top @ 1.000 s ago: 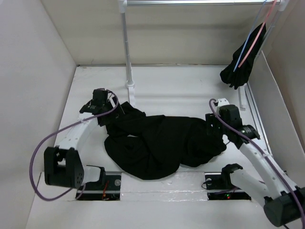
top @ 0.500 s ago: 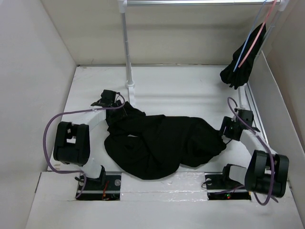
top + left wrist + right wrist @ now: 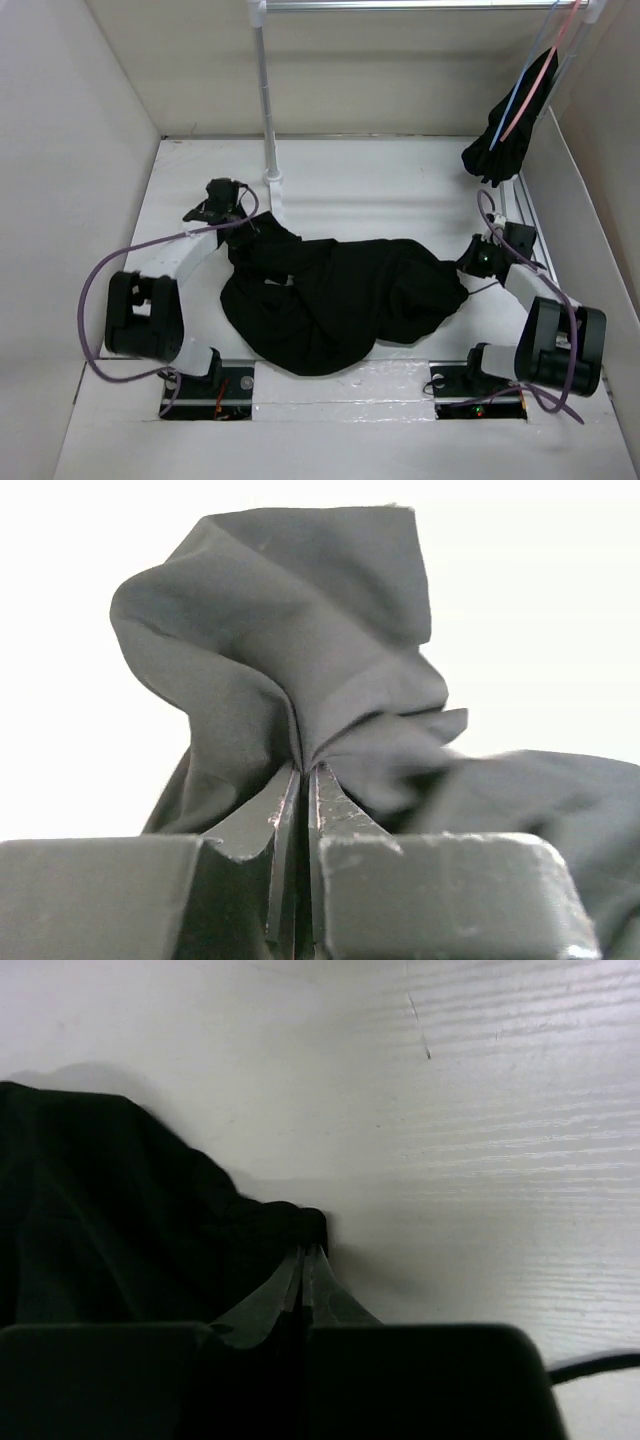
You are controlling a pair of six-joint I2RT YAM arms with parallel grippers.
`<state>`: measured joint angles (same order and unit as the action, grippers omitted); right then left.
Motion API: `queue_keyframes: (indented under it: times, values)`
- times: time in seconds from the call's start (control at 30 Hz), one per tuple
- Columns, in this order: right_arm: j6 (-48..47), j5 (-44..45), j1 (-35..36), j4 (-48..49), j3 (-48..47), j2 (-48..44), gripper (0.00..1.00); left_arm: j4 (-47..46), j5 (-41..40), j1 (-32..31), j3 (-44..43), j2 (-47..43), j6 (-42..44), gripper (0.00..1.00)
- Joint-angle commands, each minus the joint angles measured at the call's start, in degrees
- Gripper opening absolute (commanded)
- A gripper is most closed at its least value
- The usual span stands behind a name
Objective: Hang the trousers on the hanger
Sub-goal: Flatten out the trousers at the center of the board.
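The black trousers (image 3: 340, 300) lie crumpled in a heap across the middle of the table. At their far-left corner my left gripper (image 3: 240, 226) is shut on a raised fold; in the left wrist view, trouser cloth (image 3: 300, 630) bunches up out of the closed left gripper (image 3: 305, 770). My right gripper (image 3: 467, 268) is shut on the heap's right edge, and the right wrist view has the right gripper (image 3: 303, 1252) pinching a small lip of the trousers (image 3: 120, 1220) on the white table. The light-blue hanger (image 3: 524, 78) hangs from the rail at the top right.
A pink hanger (image 3: 541, 72) with a small black bunched garment (image 3: 503, 135) hangs beside the blue one. The rack's white upright pole (image 3: 267, 100) stands behind the left gripper, its foot close to the trousers. White walls enclose the table on three sides.
Both grippers have gone from open to shut on the trousers' edges. The left arm lowered onto the far-left corner, the right arm folded down to the right edge, which is drawn in slightly.
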<state>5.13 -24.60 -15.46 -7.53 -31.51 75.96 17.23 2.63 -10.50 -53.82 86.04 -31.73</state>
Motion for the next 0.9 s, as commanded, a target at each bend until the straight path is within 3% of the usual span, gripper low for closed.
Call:
queue_keyframes:
  times: [0.0, 0.03, 0.07, 0.1, 0.17, 0.2, 0.27, 0.37, 0.6, 0.73, 0.87]
  values:
    - [-4.24, -0.47, -0.36, -4.57, -3.30, -11.83, 0.09, 4.45, -2.02, -0.04, -8.47, -13.40, -1.93, 0.00]
    - [-4.42, 0.25, 0.77, -7.82, -3.38, -16.24, 0.21, 5.78, -4.45, -0.04, -9.97, -17.71, -2.28, 0.00]
    - [-4.42, 0.25, 0.79, -7.85, -3.39, -16.29, 0.21, 5.79, -4.48, -0.04, -9.99, -17.75, -2.29, 0.00]
    - [-4.42, 1.73, 1.83, -8.81, -2.95, -17.42, 0.52, 6.49, -5.00, -0.04, -10.77, -19.75, -3.33, 0.00]
    - [-4.25, 1.58, 3.77, -7.50, -1.02, -16.91, 0.75, 8.50, -5.97, -0.04, -12.70, -24.57, -4.22, 0.00]
    - [-4.42, 0.18, 3.77, -7.15, 0.21, -15.77, 0.85, 9.21, -6.06, -0.04, -13.49, -25.65, -4.57, 0.00]
    - [-4.42, -0.71, 3.77, -5.57, 0.48, -10.52, 0.91, 11.32, -6.32, -0.04, -15.52, -27.24, -4.66, 0.00]
    - [-6.18, -3.78, 5.08, -4.78, -2.67, -1.74, 0.92, 12.99, -6.33, -0.04, -16.84, -27.16, -3.79, 0.00]
    - [0.14, -13.44, 12.80, 9.79, -5.23, 7.87, 0.74, 12.30, -7.12, -0.04, -10.61, -28.12, -4.05, 0.00]
    - [4.79, -15.22, 18.26, 16.83, -1.64, 4.21, 0.72, 12.74, -8.34, -0.04, -9.81, -28.29, -3.43, 0.00]
    - [8.67, -13.46, 23.45, 21.06, 0.83, 4.36, 0.77, 12.21, -8.52, -0.04, -9.28, -28.38, -3.17, 0.00]
